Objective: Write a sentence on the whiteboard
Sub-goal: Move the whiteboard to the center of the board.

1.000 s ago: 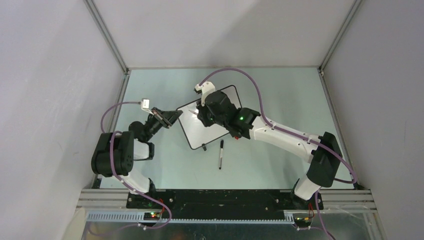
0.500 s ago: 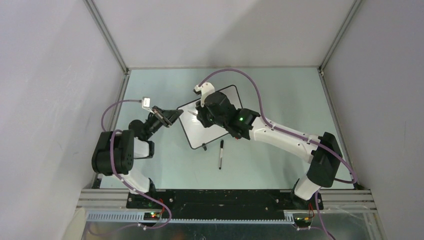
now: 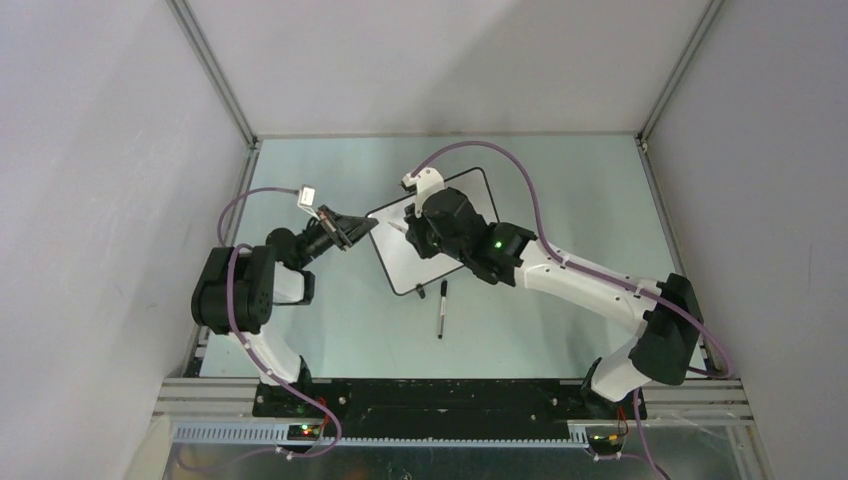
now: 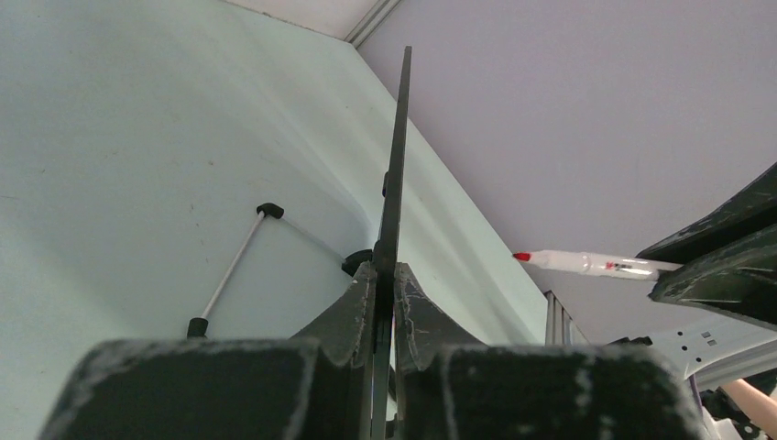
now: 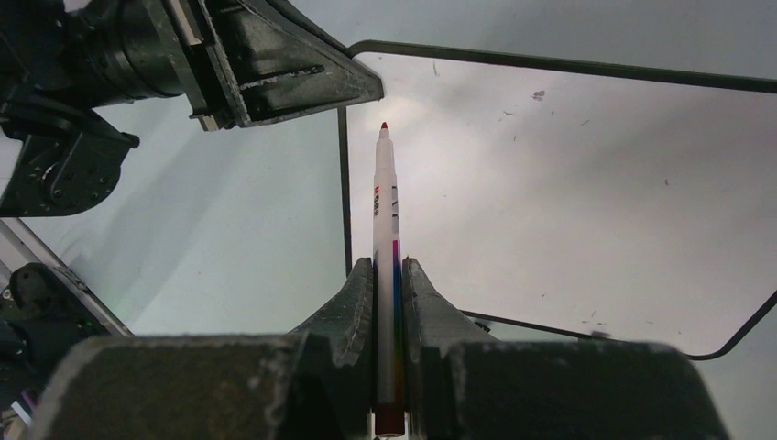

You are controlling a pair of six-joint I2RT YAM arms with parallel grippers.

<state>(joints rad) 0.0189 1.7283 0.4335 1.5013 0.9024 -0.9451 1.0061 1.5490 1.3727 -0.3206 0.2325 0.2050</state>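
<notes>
The whiteboard [image 3: 412,265] is mid-table [image 3: 570,190], the left gripper [image 3: 362,228] on its left edge, the marker [image 5: 385,211] over it, a pen [image 3: 441,308] just before it.

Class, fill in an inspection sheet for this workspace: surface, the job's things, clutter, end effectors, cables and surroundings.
Surface: pale green table; no spills seen.
Job's things: whiteboard, black frame, face blank apart from small specks; no writing seen.
Clutter: one white pen with a black cap lying on the table by the whiteboard's near edge.
End effectors: left end effector shut on the whiteboard's edge; right end effector shut on an uncapped red marker, tip over the board's corner, contact unclear.
Cables: purple cables, one looping above each arm; no snag seen.
Surroundings: grey walls with metal corner posts; nothing else seen.
</notes>
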